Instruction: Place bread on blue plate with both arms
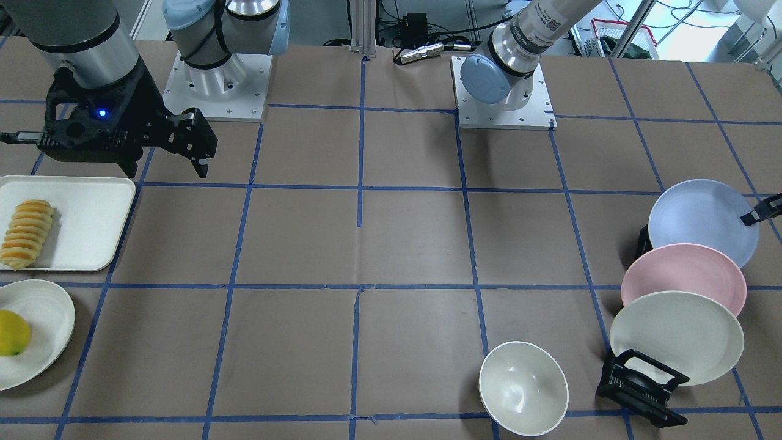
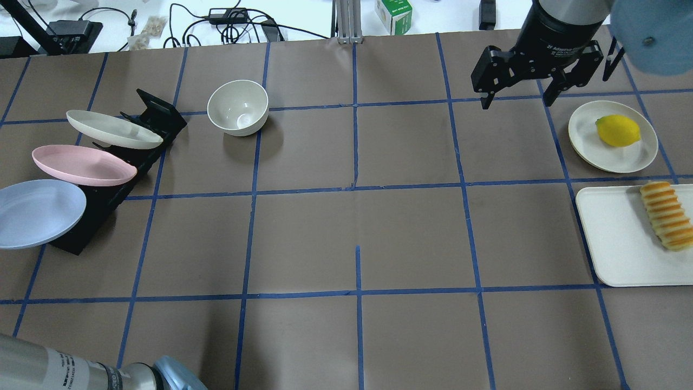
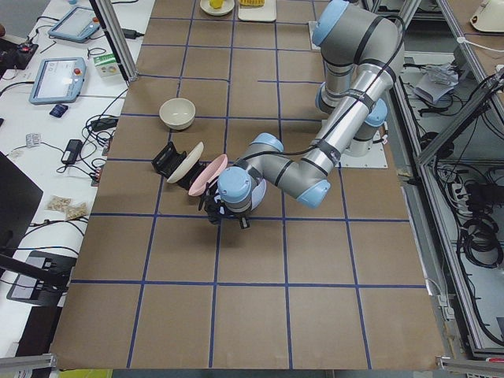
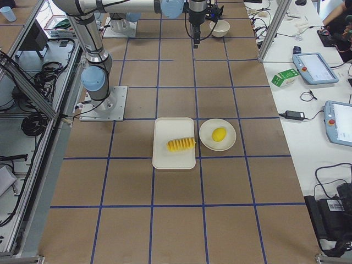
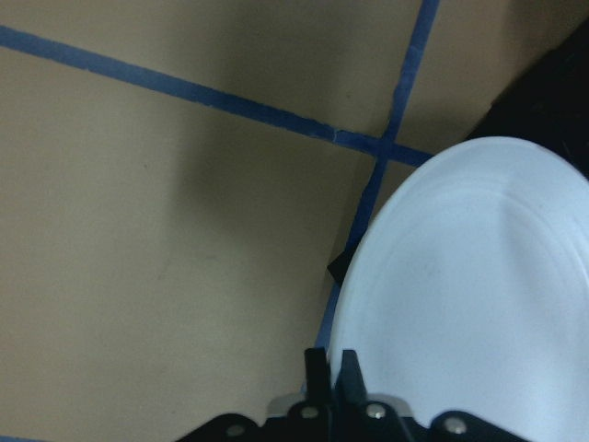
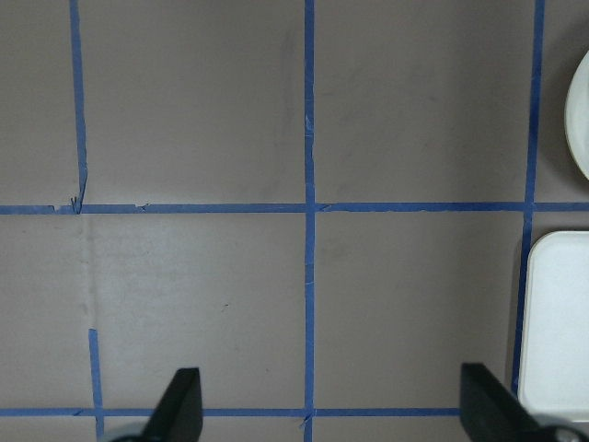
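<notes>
The bread [image 1: 27, 234] lies on a white tray [image 1: 91, 208]; it also shows in the overhead view [image 2: 666, 215]. The blue plate [image 1: 702, 220] leans in a black rack [image 2: 103, 200] at the robot's left end. My left gripper [image 5: 333, 368] is shut on the blue plate's [image 5: 460, 304] rim; in the front view only its tip [image 1: 760, 215] shows at the plate's edge. My right gripper [image 2: 517, 100] is open and empty, hovering over the table beside the tray, apart from the bread.
A pink plate [image 1: 684, 278] and a cream plate [image 1: 675, 336] lean in the same rack. A white bowl [image 1: 523, 388] stands near the rack. A lemon [image 2: 617, 130] lies on a cream plate [image 2: 639, 154] next to the tray.
</notes>
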Available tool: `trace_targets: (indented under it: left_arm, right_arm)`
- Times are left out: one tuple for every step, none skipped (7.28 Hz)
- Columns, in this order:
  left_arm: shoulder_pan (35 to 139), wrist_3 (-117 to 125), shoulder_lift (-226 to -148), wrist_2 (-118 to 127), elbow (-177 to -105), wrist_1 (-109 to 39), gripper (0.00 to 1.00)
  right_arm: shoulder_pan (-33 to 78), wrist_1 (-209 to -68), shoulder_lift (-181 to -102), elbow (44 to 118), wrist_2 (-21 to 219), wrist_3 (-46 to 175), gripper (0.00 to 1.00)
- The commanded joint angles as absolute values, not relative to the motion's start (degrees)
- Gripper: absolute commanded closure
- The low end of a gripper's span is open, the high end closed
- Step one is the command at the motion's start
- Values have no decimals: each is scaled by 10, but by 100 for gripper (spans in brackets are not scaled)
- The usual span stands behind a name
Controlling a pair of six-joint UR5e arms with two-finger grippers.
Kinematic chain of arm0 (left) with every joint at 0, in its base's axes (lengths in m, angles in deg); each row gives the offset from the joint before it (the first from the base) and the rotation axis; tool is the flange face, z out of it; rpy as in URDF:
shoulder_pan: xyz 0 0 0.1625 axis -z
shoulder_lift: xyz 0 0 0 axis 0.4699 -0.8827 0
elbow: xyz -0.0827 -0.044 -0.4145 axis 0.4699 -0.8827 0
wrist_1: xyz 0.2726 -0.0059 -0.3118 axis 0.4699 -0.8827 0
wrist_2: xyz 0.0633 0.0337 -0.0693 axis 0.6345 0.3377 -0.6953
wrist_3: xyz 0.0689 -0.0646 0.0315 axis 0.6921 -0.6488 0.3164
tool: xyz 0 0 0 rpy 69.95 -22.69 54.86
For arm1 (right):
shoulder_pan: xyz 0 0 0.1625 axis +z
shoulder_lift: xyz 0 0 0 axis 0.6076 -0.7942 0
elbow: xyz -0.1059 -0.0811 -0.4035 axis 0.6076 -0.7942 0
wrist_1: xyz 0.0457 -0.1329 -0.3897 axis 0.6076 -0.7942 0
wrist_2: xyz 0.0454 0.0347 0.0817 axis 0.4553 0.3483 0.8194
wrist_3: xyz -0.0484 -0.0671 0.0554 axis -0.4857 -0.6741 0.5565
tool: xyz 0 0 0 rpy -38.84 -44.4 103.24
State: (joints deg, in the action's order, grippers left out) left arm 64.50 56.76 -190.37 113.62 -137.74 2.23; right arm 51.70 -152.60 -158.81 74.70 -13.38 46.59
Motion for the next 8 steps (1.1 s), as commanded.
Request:
trace_targets:
  left_arm:
    - [644,564,-1878,1182,-1355,-51,100]
    - [642,546,-1871,1217,-1336,-101,100]
    - [642,545,-1857,1225,-1319,-140,100]
    - [642,544,-1842,1237,-1307,-180,100]
    - [646,533,-1821,1238,-1294,-222,100]
    - [655,500,-1802,1232,-1291,-237,100]
    - [696,490,-1787,1228,-1291,-238,100]
    - [746,439,-1771,1204,-1290,-238,100]
  right_arm:
    - [517,-1527,-1588,747,-134,466,0]
    - [517,-1527,-1588,747,-133,466,0]
    - [517,-1527,-1588,747,-134,466,0]
    - [517,-1527,-1588,747,-134,466,0]
    - [517,-1527,-1588,747,-134,466,0]
    - [516,-1526,-1588,747,-134,466,0]
    - [516,-1526,-1588,747,-134,466,0]
    - [515,-1526,-1588,747,-134,466,0]
